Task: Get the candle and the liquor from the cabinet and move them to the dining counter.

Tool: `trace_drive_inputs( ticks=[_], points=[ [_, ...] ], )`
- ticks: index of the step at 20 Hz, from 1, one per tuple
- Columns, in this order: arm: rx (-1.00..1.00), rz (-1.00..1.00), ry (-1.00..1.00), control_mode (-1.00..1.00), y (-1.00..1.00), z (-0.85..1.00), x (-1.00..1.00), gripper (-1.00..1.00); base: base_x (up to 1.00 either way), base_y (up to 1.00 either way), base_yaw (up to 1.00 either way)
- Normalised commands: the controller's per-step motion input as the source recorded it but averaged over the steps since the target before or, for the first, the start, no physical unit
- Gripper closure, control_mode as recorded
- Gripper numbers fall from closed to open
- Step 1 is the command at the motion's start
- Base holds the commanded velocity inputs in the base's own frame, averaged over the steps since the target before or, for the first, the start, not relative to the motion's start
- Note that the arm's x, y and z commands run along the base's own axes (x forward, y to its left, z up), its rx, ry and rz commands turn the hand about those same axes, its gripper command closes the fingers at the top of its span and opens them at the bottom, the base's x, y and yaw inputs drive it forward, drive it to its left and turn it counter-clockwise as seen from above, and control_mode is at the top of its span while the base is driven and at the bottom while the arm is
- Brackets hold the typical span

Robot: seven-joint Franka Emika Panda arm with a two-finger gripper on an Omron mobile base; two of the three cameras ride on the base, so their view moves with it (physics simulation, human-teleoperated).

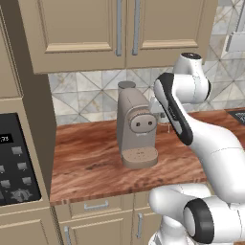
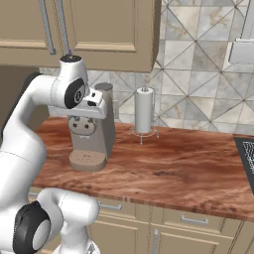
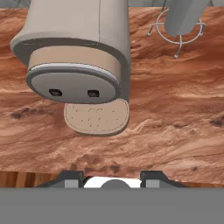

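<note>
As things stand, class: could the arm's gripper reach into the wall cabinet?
Probably not: both cabinet doors are closed, and the gripper points down over the worktop.

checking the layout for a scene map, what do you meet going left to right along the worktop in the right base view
robot arm → coffee machine → paper towel holder → bare stretch of wood worktop → black cooktop edge
</note>
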Motion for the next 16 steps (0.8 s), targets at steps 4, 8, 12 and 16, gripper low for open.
trace_drive_inputs(
  ticks=[4, 8, 12, 16],
  points=[
    [0.0, 0.0, -0.02, -1.0, 0.04, -0.02, -0.18, -1.0, 0.0, 0.0, 0.0],
    [-0.02, 0.09, -0.34, -1.0, 0.19, -0.04, -0.59, -1.0, 0.0, 0.0, 0.0],
    [-0.08, 0.15, -0.42, -1.0, 0.06, 0.07, -0.51, -1.0, 0.0, 0.0, 0.0],
    [-0.08, 0.03, -0.44, -1.0, 0.04, 0.31, -0.08, -1.0, 0.0, 0.0, 0.0]
  ],
)
